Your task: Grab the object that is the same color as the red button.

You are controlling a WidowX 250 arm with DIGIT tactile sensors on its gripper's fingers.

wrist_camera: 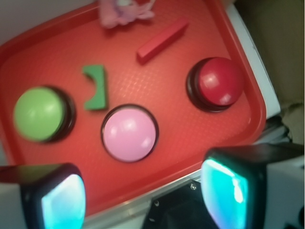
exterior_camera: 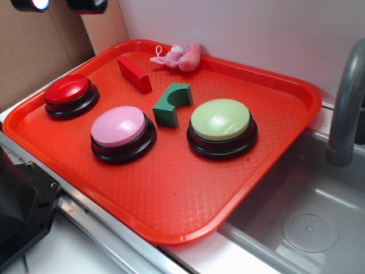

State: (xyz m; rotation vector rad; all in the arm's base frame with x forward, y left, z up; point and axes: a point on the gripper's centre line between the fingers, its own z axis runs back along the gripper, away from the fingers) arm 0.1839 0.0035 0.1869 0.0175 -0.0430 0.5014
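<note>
- Red bar block (wrist_camera: 162, 39): lies flat on the red tray (wrist_camera: 228, 138), long axis diagonal in the wrist view. Far from the claw, ahead of it and slightly toward its right finger side. Nothing touches it.
- Red button (wrist_camera: 220, 81): glossy dome on black base, ahead of the right finger, nearer the claw than the block. Block and button are apart, with bare tray between them.
- Claw (wrist_camera: 143, 195): wide open, empty. Both fingers (wrist_camera: 62, 198) show at the bottom of the wrist view with glowing cyan pads, held above and off the near tray edge. No contact with any object.
- Pink button (wrist_camera: 129, 133): nearest item to the claw, directly ahead between the two fingers.
- Green arch block (wrist_camera: 97, 87): just beyond the pink button, toward the left finger side; cut-out faces the green button (wrist_camera: 39, 113), which sits ahead of the left finger.
- Pink plush toy (wrist_camera: 123, 10): at the far tray rim, beyond the red bar block, close to its far end; partly cropped in the wrist view.
- Exterior view: tray rests over a grey sink (exterior_camera: 308, 222), with a grey faucet (exterior_camera: 348, 103) beside it.
</note>
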